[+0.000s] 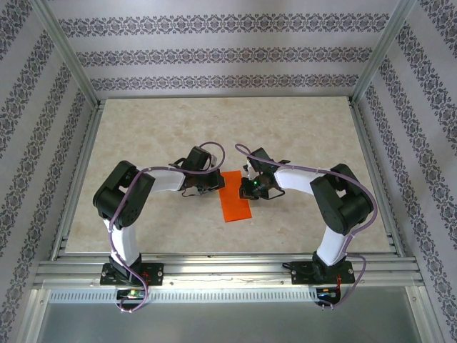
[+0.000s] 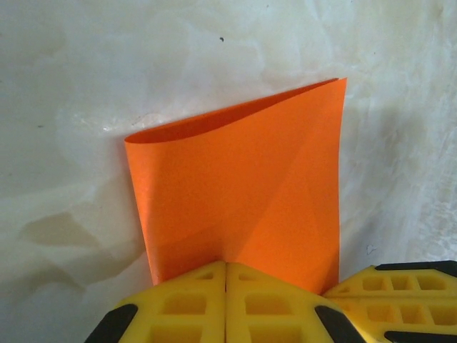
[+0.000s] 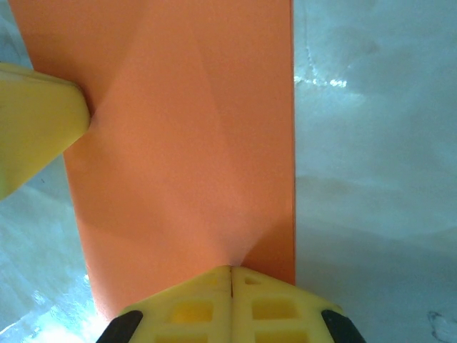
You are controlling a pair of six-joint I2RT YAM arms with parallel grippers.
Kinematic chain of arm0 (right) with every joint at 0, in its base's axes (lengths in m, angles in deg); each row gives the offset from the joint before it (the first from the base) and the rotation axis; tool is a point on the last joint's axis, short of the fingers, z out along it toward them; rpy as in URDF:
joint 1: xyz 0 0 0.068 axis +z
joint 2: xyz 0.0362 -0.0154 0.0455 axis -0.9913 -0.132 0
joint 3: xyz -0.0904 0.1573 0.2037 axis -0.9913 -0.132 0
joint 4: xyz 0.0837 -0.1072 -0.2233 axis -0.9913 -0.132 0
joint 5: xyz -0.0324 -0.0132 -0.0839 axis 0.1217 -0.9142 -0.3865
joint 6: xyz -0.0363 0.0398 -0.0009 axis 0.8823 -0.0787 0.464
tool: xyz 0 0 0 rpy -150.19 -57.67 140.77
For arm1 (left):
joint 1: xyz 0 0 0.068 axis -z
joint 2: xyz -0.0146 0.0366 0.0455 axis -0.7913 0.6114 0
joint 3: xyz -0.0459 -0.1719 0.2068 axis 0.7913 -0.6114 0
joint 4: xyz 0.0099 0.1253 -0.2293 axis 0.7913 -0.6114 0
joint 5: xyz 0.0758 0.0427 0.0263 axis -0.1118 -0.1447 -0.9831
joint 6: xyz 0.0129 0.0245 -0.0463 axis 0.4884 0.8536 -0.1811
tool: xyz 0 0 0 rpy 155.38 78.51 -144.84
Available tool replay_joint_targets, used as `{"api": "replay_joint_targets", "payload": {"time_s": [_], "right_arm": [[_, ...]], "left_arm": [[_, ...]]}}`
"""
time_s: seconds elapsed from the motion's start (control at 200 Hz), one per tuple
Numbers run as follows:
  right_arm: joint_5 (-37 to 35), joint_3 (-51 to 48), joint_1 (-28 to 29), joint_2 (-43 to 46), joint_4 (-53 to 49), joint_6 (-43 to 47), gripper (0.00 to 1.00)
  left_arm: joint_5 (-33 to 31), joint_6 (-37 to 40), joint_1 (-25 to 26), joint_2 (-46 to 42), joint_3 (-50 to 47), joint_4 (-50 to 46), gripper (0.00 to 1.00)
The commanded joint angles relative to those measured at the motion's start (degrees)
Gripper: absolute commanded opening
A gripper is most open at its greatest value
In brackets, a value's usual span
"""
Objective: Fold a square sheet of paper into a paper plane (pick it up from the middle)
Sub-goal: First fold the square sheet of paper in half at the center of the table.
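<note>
The square sheet of paper point(image 1: 235, 201) is bright orange and doubled over into a narrow rectangle in the middle of the table. In the left wrist view the sheet point(image 2: 243, 193) bows open at its far edge, with a faint diagonal crease. My left gripper point(image 2: 226, 263) is shut on its near edge. My right gripper point(image 3: 230, 268) is shut on the right side of the sheet point(image 3: 186, 143). From above, the left gripper point(image 1: 216, 187) and right gripper point(image 1: 248, 187) face each other across the paper. The paper plane is not yet made.
The table point(image 1: 143, 136) is pale marbled, fenced by metal rails and patterned walls. The right gripper's yellow fingers point(image 2: 400, 293) sit close beside my left jaws. A left finger point(image 3: 36, 121) presses the sheet's far left side.
</note>
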Motion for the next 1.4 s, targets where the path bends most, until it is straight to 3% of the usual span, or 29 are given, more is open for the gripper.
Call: {"api": "replay_joint_targets", "payload": {"time_s": [0.0,0.41,0.954,1.394], "right_arm": [[-2.5,-1.0,0.2,-2.2,-4.7,0.8,0.0],[-2.3,-1.3,0.2,-1.9,-4.5,0.7,0.0],[-2.2,-1.9,0.3,-1.9,-4.5,1.0,0.0],[-2.1,-2.5,0.2,-1.4,-4.5,1.0,0.0]], "left_arm": [[2.4,1.3,-1.2,-0.7,2.8,-2.3,0.09],[1.2,0.5,-4.3,5.9,4.3,-2.8,0.08],[-3.6,-3.1,-7.8,6.3,6.3,-3.9,0.08],[-8.6,-1.8,-8.0,8.5,13.8,-14.1,0.08]]}}
